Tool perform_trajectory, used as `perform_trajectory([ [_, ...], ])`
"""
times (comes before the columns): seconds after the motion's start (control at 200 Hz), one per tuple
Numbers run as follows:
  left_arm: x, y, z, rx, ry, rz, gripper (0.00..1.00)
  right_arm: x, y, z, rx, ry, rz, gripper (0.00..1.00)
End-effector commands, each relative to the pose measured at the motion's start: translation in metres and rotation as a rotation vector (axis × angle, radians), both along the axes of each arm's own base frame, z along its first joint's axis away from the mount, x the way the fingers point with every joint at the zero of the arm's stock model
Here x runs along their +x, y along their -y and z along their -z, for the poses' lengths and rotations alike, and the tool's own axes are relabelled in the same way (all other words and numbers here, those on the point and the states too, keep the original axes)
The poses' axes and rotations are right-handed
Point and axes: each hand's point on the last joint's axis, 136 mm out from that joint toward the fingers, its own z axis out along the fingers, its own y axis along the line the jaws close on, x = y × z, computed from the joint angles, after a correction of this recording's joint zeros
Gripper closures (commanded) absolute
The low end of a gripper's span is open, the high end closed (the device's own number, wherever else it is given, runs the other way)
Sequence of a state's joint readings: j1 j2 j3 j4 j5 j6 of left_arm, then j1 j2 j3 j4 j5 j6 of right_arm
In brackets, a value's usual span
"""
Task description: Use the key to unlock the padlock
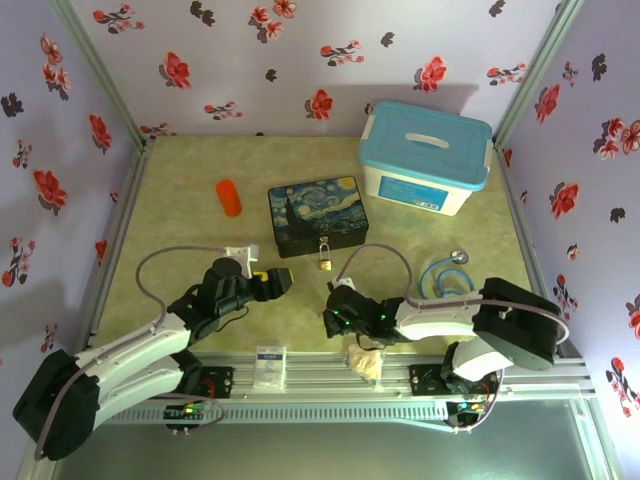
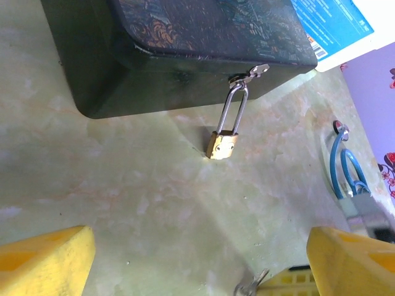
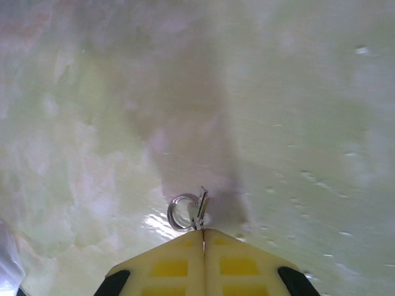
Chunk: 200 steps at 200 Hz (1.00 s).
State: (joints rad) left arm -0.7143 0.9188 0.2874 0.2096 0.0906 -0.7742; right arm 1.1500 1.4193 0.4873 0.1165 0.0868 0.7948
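Looking from the table's (image 1: pixel 180 230) near edge outward, I see my right gripper (image 3: pixel 203 233) pinched tight on the key (image 3: pixel 200 208), low over the surface. My left gripper (image 2: pixel 199 237) gapes wide, facing the padlock (image 2: pixel 222 143). It hangs by its shackle from the latch (image 2: pixel 250 73) of the Starry Night box (image 1: pixel 317 215) mid-table. A blue-lidded tub (image 1: pixel 425 155) stands near the far right corner.

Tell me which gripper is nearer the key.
Right. The right gripper is shut on the key; the left gripper stands open to the key's left, apart from it.
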Motion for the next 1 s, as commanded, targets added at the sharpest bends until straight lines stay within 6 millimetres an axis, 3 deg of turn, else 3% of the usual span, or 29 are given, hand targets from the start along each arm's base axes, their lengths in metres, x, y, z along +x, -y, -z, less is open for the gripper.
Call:
perform_trajectory([
  [0.0,-0.004,0.009,-0.010,-0.038,0.069,0.065,0.14,0.003,0.006,-0.008,0.035,0.038,-0.050,1.00],
  [0.17,-0.014,0.028,-0.019,-0.088,0.116,0.189,0.21,0.005,0.010,-0.026,0.101,0.122,-0.117,1.00],
  [0.41,-0.021,0.050,-0.007,-0.066,0.079,0.322,0.26,0.008,0.016,-0.038,0.139,0.158,-0.158,1.00],
  [0.51,-0.029,0.068,-0.014,-0.124,0.109,0.410,0.29,0.004,0.012,-0.051,0.193,0.183,-0.194,1.00],
  [0.57,-0.031,0.082,-0.030,-0.188,0.132,0.466,0.35,-0.001,0.007,-0.064,0.248,0.202,-0.236,1.00],
  [0.62,-0.032,0.088,-0.032,-0.213,0.117,0.492,0.44,-0.004,0.003,-0.076,0.288,0.220,-0.262,1.00],
  [0.82,-0.037,0.097,-0.051,-0.303,0.157,0.536,0.61,-0.007,0.003,-0.101,0.364,0.261,-0.283,1.00],
  [0.995,-0.045,0.097,-0.046,-0.278,0.154,0.569,0.61,-0.008,0.005,-0.113,0.395,0.262,-0.291,1.00],
])
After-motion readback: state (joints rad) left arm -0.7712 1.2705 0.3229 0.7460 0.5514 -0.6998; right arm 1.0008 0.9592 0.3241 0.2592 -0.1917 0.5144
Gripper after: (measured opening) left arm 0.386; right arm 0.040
